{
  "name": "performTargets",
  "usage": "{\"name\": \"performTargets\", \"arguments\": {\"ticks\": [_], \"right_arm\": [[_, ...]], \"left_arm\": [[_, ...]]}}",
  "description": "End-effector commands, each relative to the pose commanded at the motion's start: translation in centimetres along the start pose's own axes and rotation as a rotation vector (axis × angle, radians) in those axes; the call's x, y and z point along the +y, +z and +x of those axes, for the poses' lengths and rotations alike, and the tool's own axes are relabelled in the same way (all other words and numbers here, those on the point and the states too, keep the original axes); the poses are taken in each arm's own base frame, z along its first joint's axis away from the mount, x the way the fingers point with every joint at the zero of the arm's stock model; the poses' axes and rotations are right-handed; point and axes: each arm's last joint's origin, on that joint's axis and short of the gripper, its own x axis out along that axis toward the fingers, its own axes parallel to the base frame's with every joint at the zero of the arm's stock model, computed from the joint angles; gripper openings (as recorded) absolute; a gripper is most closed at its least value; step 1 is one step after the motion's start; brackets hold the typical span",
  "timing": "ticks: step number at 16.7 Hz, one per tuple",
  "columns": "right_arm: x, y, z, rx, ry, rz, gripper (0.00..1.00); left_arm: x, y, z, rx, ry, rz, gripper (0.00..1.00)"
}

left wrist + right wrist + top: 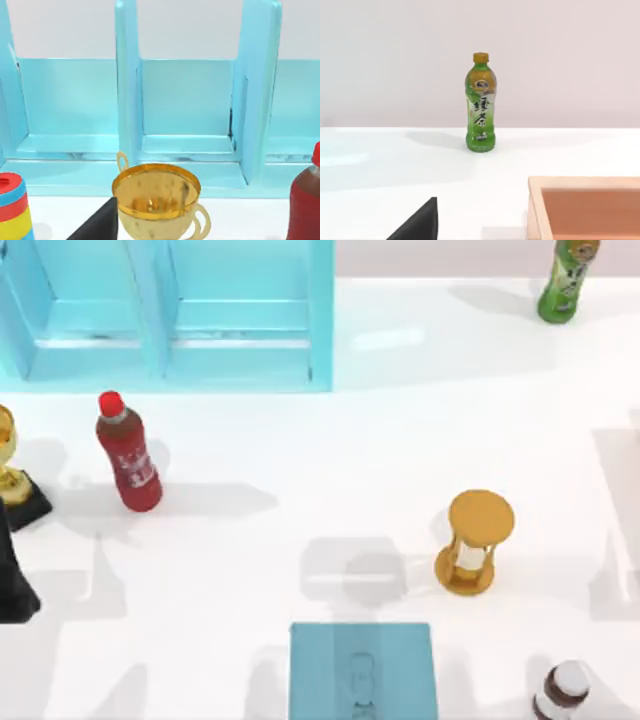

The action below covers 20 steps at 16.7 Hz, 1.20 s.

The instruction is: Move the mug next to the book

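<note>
The top camera looks down at a slant. The left wrist view faces the blue shelf unit (187, 100) at eleven o'clock — close. The right wrist view faces the green bottle (480, 102) at one o'clock.

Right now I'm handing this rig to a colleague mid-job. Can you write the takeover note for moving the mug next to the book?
Left arm: at the table's left edge, beside the gold trophy cup; gripper state unclear.
Right arm: its wrist view faces the green tea bottle; gripper state unclear.
Book: lying flat at the top view's bottom edge, near the centre. The hourglass stands apart from it, up and to the right.
Mug: I cannot tell where it is.
Done: no mug stands by the book.
Left: locate the mug, grasp it and set it beside the book.
</note>
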Motion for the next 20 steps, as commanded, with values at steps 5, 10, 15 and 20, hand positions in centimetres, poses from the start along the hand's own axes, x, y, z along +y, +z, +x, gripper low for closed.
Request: {"name": "performTargets", "arguments": {"ticks": [5,10,15,20], "right_arm": [[0.0,0.0,0.0,0.000,0.000,0.000,1.00],[0.0,0.0,0.0,0.000,0.000,0.000,1.00],[0.0,0.0,0.0,0.000,0.000,0.000,1.00],[0.0,0.0,0.0,0.000,0.000,0.000,1.00]], "left_arm": [[0.1,1.1,0.1,0.040,0.014,0.059,1.00],[0.8,5.2,1.6,0.278,0.034,0.364,1.00],[2.9,8.4,6.6,0.704,-0.120,0.822,1.00],[7.8,7.7,12.6,1.110,-0.547,1.141,1.00]]}}
